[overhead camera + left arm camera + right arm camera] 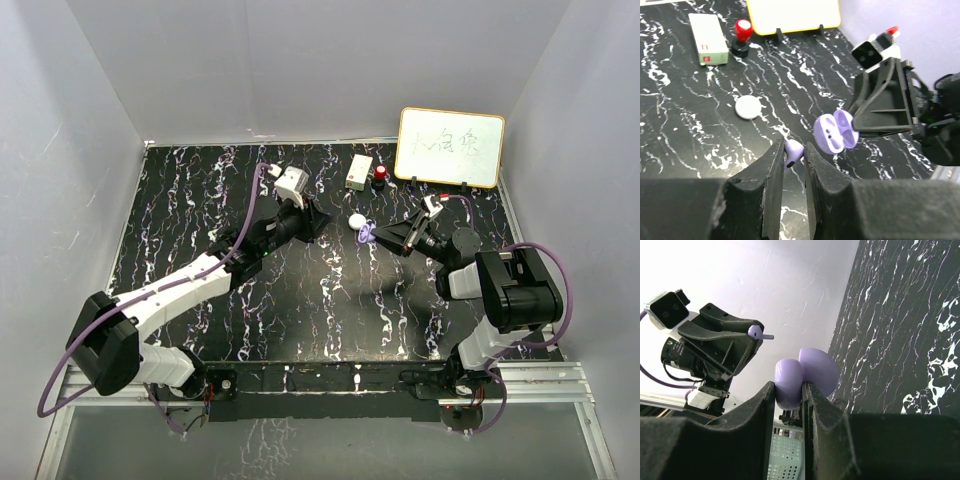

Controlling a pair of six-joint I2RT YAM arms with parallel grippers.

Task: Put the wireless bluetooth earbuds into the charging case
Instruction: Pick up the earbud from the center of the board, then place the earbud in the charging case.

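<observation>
My left gripper (794, 146) is shut on a tiny lilac earbud (792, 152), pinched at its fingertips above the table. Just right of it hangs the open lilac charging case (836, 131), its two halves facing the left wrist camera. My right gripper (789, 385) is shut on the case (790, 382), with the lid (818, 370) standing up behind it. In the right wrist view the left gripper (757, 335) shows opposite, the earbud (756, 330) at its tip. From above, the case (367, 235) sits between the two arms at mid table.
A white round puck (748, 107) lies on the black marbled table (300, 310) near the case. Farther back stand a green-and-white box (708, 38), a red-topped stamp (742, 31) and a yellow-framed whiteboard (450, 147). White walls close in the sides.
</observation>
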